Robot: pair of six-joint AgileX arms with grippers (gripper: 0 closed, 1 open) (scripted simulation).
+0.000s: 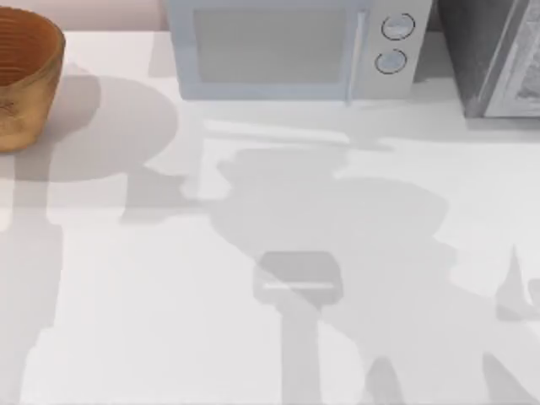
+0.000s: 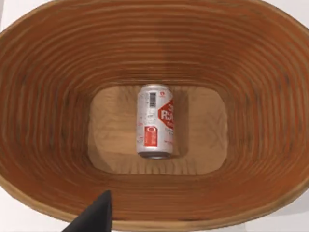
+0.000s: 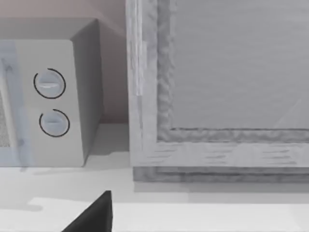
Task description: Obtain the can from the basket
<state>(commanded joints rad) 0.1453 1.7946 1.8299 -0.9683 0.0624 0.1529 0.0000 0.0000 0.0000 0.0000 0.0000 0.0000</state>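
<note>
Top view: basket (image 1: 25,80) on white table's (image 1: 169,321) left, microwave (image 1: 295,46) behind.

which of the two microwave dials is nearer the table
The lower dial on the microwave, beneath the upper dial. Both sit on the panel right of the door; the lower one is closer to the table.

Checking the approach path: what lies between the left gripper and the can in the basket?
Nothing. In the left wrist view only bare ribbed basket wall and floor separate the dark gripper finger from the can, which lies on its side on the floor.
</note>
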